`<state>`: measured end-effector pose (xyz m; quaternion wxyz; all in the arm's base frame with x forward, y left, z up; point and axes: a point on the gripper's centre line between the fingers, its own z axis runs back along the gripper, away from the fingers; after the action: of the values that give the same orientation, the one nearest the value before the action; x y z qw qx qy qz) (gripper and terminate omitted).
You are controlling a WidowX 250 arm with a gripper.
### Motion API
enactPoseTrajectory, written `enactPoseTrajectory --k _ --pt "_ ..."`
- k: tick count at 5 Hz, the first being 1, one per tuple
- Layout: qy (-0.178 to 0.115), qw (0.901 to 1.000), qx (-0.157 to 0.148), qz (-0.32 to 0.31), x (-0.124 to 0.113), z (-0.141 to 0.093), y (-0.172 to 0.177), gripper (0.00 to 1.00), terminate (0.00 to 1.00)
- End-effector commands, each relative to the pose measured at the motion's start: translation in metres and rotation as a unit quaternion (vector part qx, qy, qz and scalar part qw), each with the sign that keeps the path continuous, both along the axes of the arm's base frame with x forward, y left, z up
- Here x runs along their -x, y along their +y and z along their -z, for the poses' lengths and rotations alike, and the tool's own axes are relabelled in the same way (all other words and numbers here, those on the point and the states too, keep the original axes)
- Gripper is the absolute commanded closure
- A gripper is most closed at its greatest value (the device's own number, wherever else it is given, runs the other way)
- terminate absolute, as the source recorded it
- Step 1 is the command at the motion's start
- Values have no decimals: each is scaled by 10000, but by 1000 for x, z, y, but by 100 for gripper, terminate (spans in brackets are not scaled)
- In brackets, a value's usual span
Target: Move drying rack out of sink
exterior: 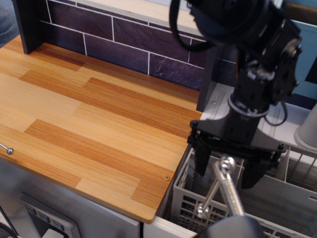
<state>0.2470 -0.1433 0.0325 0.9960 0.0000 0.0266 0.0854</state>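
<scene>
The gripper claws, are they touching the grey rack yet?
Cannot tell. The only view shows the open gripper lowered into the drying rack, but its fingertips hide any contact.
</scene>
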Motion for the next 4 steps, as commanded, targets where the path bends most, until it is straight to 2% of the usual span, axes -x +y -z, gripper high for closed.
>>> enactPoseTrajectory --k 1,2,3,4 --pt "-200 9997 114 -2 -4 15 -16 0 0" --pt "-187 9998 -45 22 -9 26 -21 0 0" --pt "-237 9997 -22 54 -7 28 -20 100 0" --pt "-276 9996 21 59 -7 24 -21 100 0"
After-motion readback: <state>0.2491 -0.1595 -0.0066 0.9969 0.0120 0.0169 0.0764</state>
